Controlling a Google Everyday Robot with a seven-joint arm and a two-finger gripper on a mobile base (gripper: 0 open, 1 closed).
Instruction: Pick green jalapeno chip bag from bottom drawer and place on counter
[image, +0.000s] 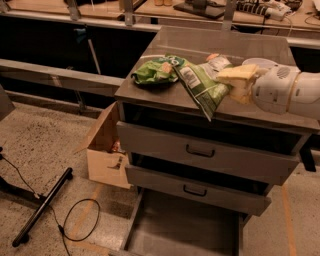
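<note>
Clearance is what your set-down turns on: the tool (231, 83), clamped on the green jalapeno chip bag (200, 87), holds it above the table (225, 42) near the front edge, long axis slanting down with its tip seemingly overhanging that edge.

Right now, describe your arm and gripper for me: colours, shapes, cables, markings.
The gripper, at the green jalapeno chip bag over the counter, has blocky pale-yellow fingers. Behind them sits a rounded white wrist housing with a small patch of dark dots, then a smooth white cylindrical arm segment. No cables or lettering show.
</note>
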